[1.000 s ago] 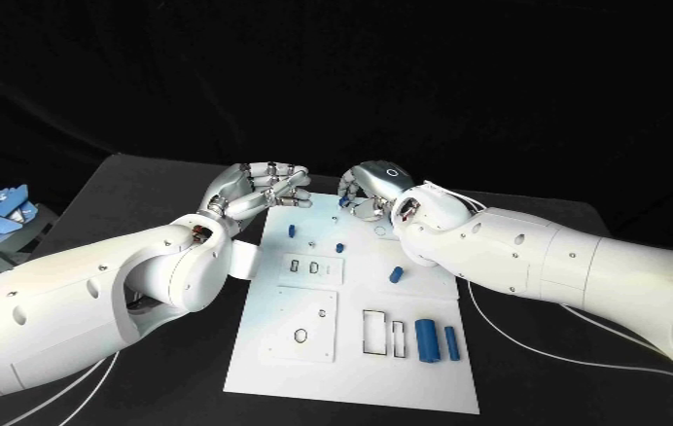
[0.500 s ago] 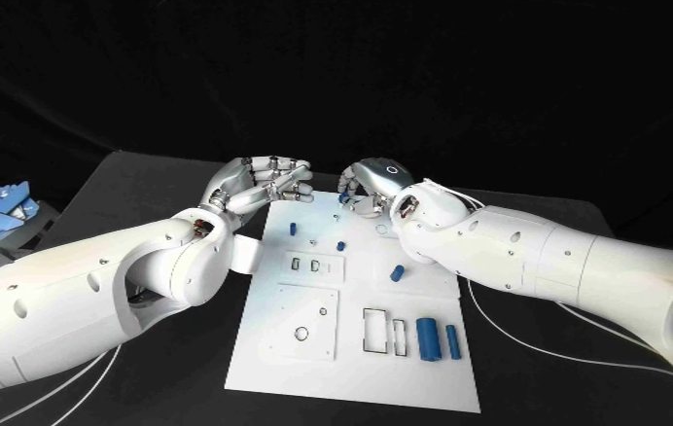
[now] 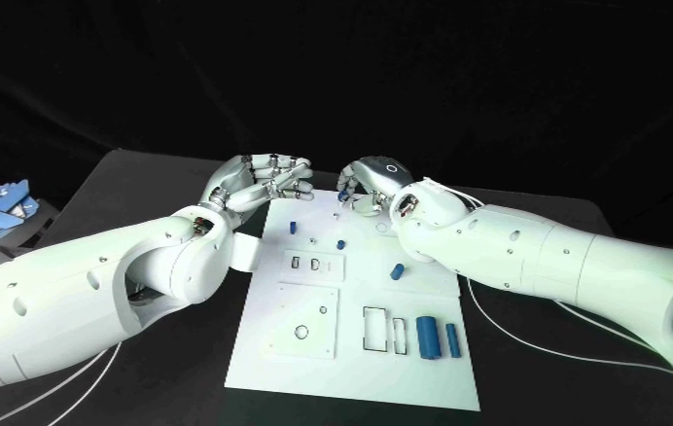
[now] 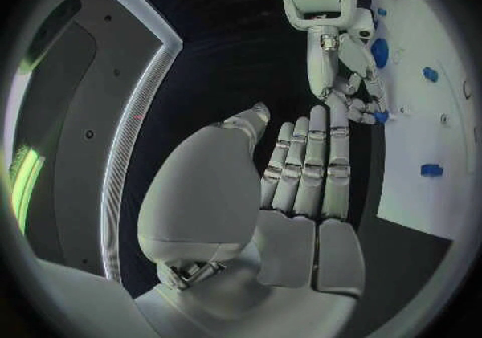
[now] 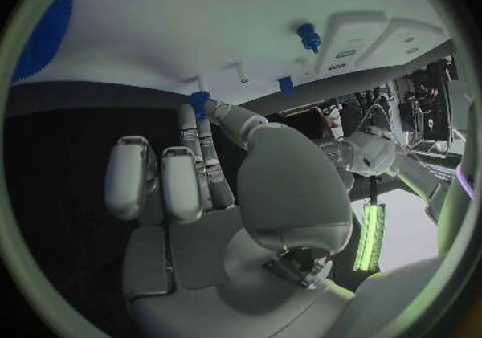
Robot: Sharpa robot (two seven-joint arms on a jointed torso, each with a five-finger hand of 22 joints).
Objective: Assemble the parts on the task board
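1. Left hand (image 3: pixel 261 185): fingers curled in, holding nothing, hovering well above the task board (image 3: pixel 281 358) at its far left corner. Keep it clear.
2. Loose blue pegs stand mid-board, e.g. one (image 3: pixel 294 228) nr the slotted plate (image 3: pixel 311 266); bigger cylinder (image 3: pixel 428 337) sits near-right.
3. Right hand (image 3: pixel 368 188) at far edge pinches a small blue part (image 4: pixel 381 116) btwn thumb & fingertip, tip close to board.
4. Judgement: line part up w/ its hole, lower straight, release only once seated.

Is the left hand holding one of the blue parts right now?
No. In the left wrist view the left hand has its fingers stretched out side by side with nothing between them; the right hand pinches a small blue part.
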